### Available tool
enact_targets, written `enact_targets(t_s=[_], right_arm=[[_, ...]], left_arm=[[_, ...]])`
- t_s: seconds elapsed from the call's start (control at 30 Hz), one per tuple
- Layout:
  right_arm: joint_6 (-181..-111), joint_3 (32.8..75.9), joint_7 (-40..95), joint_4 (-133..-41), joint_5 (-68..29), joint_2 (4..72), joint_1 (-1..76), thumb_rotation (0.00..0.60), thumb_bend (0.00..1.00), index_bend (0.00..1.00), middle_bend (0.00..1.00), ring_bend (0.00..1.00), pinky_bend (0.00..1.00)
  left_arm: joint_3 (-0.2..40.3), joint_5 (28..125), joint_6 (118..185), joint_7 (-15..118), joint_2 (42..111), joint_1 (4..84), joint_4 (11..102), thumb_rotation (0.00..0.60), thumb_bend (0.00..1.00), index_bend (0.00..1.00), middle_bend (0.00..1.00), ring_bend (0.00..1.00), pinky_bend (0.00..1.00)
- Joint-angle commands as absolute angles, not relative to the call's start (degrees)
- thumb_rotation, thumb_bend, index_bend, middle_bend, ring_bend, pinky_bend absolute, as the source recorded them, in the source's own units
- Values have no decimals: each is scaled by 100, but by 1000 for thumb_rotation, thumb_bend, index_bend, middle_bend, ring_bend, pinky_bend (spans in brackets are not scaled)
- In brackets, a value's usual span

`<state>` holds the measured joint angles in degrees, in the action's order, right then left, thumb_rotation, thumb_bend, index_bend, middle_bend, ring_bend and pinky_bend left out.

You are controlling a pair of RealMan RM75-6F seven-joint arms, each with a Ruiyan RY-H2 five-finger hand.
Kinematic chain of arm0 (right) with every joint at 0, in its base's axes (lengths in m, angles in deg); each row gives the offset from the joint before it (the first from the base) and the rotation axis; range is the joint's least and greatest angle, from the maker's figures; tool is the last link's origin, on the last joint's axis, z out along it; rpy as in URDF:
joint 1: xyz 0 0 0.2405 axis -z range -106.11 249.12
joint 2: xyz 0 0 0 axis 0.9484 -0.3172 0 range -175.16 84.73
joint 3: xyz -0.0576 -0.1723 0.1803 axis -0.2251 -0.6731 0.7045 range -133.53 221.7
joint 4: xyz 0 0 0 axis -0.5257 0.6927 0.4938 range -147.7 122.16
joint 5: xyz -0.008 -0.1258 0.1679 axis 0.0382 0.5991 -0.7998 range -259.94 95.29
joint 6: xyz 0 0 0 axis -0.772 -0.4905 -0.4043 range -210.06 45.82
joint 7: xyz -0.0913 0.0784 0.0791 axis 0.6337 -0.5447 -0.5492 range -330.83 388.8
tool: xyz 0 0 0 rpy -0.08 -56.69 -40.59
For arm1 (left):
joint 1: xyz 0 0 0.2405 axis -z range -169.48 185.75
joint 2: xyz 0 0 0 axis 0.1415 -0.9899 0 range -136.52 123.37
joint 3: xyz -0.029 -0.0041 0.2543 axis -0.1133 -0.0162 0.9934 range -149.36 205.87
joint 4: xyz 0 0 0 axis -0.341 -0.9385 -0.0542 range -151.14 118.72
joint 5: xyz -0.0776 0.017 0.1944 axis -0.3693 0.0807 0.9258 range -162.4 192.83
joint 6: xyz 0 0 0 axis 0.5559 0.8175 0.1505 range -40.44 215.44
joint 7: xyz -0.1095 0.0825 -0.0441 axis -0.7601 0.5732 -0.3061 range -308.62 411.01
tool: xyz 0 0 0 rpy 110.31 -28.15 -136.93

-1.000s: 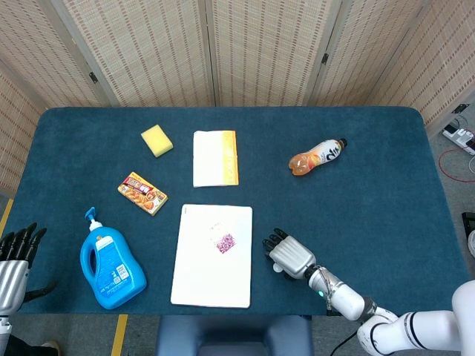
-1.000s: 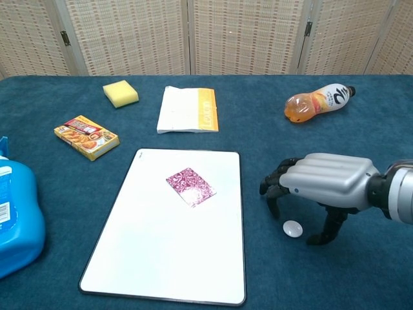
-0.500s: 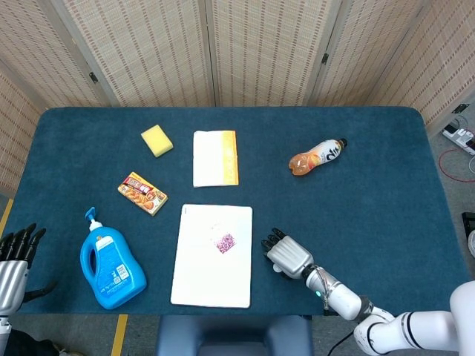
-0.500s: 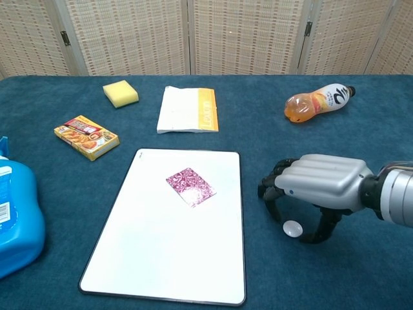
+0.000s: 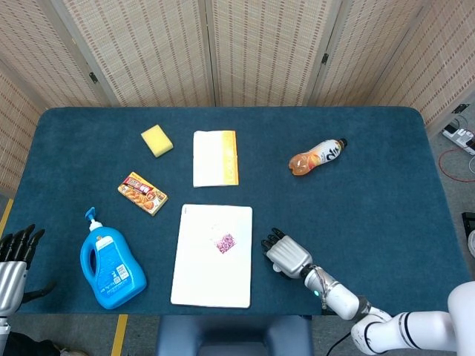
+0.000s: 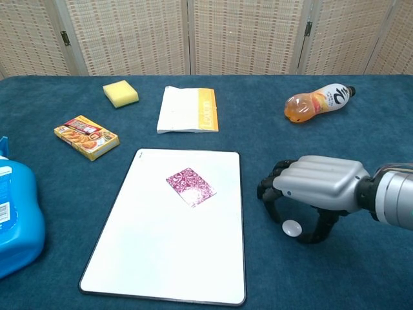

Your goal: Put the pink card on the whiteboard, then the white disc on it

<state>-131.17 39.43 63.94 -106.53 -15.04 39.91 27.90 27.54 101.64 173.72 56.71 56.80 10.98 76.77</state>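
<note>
Card (image 6: 190, 186) lies on whiteboard (image 6: 161, 258), left of right hand (image 6: 314, 187). Disc (image 6: 292, 227) on desk (image 6: 361, 129) beneath arched fingers, pinched between thumb and finger.

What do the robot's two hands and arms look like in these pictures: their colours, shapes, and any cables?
The right hand has a smooth silver-grey shell over its back, ridged along the knuckles, and black fingers. Its wrist is a silver cylinder, and the arm behind it is glossy white with dark joint bands. The left hand looks the same, silver-grey with black fingers. A loose black cable is visible below the right arm.
</note>
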Motion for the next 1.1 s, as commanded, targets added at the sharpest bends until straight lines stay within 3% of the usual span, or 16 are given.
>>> enact_targets(t_s=[0.03, 0.4, 0.67, 1.1], right_arm=[[-13118, 3954, 6416, -10651, -1515, 4002, 2792, 600, 290, 487, 235, 168, 84], [-13115, 4024, 6459, -10699, -1586, 3977, 2791, 600, 351, 514, 253, 187, 84], [-13078, 4565, 6463, -11067, -1703, 3869, 2464, 600, 351, 515, 258, 188, 85], [-12672, 5172, 7572, -10340, -3431, 4864, 1221, 600, 351, 515, 249, 183, 85]], left_arm=[[2757, 10168, 17372, 5664, 5679, 1096, 7675, 600, 133, 65, 0, 0, 0], [2772, 10151, 17351, 5626, 5665, 1080, 7666, 600, 133, 65, 0, 0, 0], [2767, 10176, 17365, 5678, 5639, 1083, 7710, 600, 133, 65, 0, 0, 0], [2775, 10172, 17434, 5682, 5581, 1028, 7756, 600, 133, 65, 0, 0, 0]])
